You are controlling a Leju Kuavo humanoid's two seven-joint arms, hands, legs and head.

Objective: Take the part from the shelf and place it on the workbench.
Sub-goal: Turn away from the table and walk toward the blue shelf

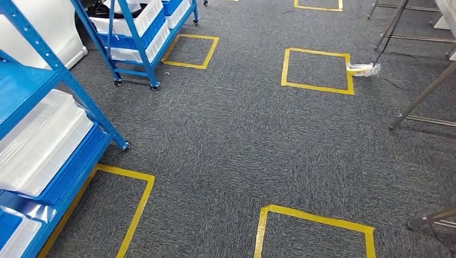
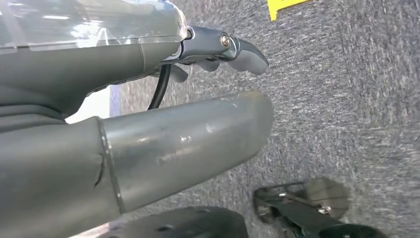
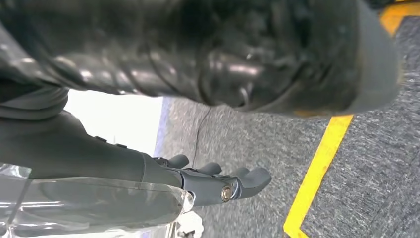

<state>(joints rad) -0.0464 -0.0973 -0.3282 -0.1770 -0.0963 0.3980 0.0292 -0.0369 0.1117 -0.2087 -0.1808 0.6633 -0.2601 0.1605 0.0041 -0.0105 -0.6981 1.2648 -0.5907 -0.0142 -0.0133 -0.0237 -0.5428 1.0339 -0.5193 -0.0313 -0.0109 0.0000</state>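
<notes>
A blue shelf [image 1: 80, 91] stands at the left in the head view, with stacked white plastic trays [image 1: 43, 137] on its lower level. I cannot tell which item is the part. My left hand [image 2: 198, 99] hangs over the grey carpet, its thick thumb and darker fingers [image 2: 242, 49] stretched out with nothing between them. My right hand [image 3: 218, 183] also hangs above the carpet beside a yellow tape line, with its fingers [image 3: 247, 178] extended and empty.
A second blue wheeled shelf [image 1: 134, 37] with white bins stands farther back on the left. Yellow tape squares [image 1: 317, 70] mark the grey carpet. Slanted metal legs [image 1: 425, 97] and a cable with a plastic scrap [image 1: 365, 69] lie at the right.
</notes>
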